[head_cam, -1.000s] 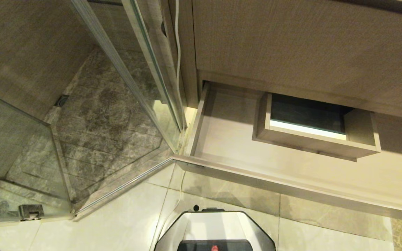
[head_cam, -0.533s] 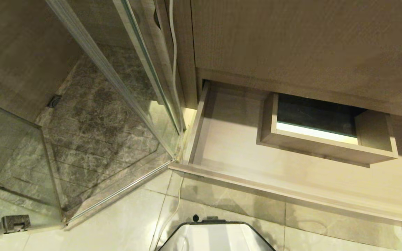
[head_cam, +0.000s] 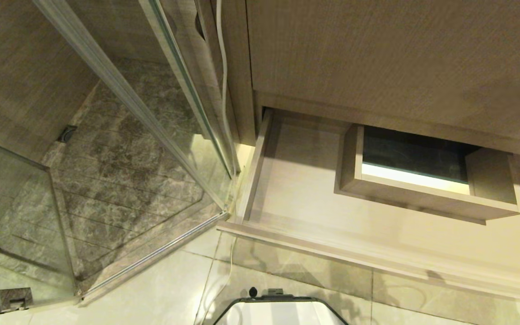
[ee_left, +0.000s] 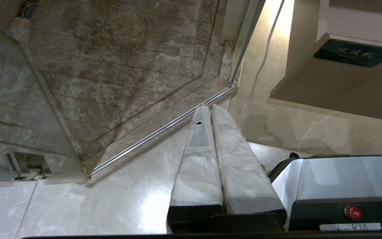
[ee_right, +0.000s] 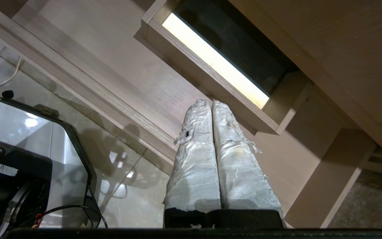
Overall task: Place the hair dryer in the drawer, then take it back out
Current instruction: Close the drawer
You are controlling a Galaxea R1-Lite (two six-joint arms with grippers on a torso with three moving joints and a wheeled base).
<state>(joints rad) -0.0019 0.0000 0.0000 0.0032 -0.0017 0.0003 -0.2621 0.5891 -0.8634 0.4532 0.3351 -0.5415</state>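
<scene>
We see the left gripper (ee_left: 211, 108) with two long fingers (ee_left: 197, 159) wrapped in white cloth tape on a black mount. The right gripper (ee_right: 210, 102) has the same wrapping, frayed. At the lower right of the left wrist frame, the base (ee_left: 337, 179) is silver-grey and black, with a red button (ee_left: 353, 212) and a white label (ee_left: 350, 227).

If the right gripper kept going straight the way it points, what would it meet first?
Most likely the floor of the open drawer, just before the boxed cut-out. The right gripper is shut and empty; depth is unclear.

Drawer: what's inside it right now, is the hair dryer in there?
The drawer shows only its bare floor around the boxed cut-out. No hair dryer is visible; the back under the cabinet panel and the far right are hidden.
</scene>
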